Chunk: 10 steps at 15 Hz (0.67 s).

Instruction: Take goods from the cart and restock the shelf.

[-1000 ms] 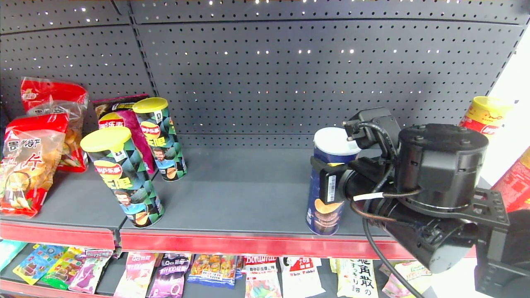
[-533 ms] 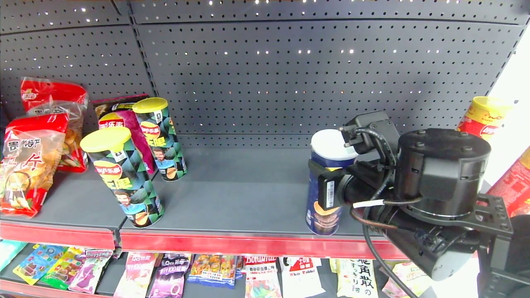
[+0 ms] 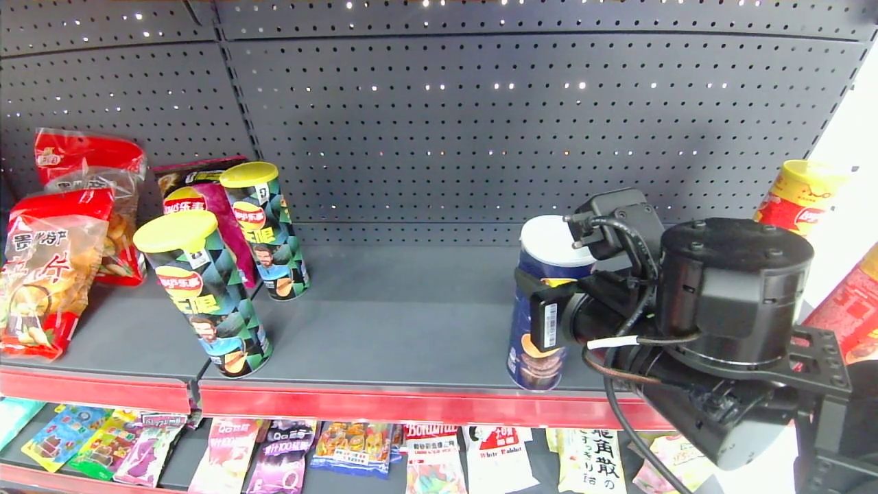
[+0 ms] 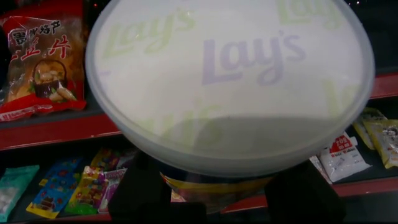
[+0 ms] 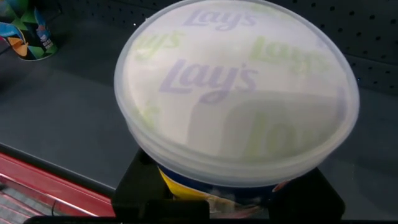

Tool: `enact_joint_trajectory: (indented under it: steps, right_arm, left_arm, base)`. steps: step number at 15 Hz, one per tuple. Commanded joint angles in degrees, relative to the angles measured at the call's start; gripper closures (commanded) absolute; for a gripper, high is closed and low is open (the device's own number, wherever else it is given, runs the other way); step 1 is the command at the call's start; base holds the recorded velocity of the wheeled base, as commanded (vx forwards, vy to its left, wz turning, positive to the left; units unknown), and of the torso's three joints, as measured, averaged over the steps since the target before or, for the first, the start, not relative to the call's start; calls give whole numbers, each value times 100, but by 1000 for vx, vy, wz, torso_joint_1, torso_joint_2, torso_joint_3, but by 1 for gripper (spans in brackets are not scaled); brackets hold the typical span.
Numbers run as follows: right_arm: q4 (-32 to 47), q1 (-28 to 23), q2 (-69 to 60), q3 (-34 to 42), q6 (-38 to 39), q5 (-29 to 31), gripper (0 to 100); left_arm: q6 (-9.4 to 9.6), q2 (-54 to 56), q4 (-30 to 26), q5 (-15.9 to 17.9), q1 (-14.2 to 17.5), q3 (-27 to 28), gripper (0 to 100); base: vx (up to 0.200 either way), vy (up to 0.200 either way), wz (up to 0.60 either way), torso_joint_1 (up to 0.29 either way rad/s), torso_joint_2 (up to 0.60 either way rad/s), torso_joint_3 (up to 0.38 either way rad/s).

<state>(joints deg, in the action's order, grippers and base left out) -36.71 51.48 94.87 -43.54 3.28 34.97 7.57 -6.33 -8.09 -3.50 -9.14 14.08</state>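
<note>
While my left claw [image 4: 217, 200] holds a second can [image 4: 230, 81] clamped in front of the shelf [image 3: 411, 322], my right claw [image 3: 549, 312] is clamped round the blue can [image 3: 540, 358], upright by the front edge toward the right end. I judge placement is nearly done. Next I confirm the base sits flat, open that claw, and back straight out.

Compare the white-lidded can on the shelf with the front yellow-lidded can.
The white-lidded can is dark blue; the front yellow-lidded can is green-patterned. The white-lidded can sits in the jaws of the right gripper; the front yellow-lidded can stands free. Both stand upright near the red front edge of the shelf.
</note>
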Motion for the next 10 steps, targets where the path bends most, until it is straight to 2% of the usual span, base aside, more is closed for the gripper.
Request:
enact_joint_trajectory:
  steps: [1, 8, 9, 10]
  right_arm:
    - [6, -6, 41, -40, 6, 1, 100]
    - [23, -103, 58, -93, 6, 53, 100]
    - [23, -86, 67, -93, 6, 80, 0]
    - [23, -86, 76, -102, 6, 80, 0]
  left_arm:
    - [-10, 9, 1, -2, 0, -2, 100]
    - [-1, 9, 1, 7, 0, -72, 100]
    - [-1, 9, 1, 7, 0, -72, 100]
    - [-1, 9, 1, 7, 0, -72, 100]
  base:
    - [0, 0, 0, 0, 0, 0]
    - [0, 0, 0, 0, 0, 0]
    - [0, 0, 0, 0, 0, 0]
    - [0, 0, 0, 0, 0, 0]
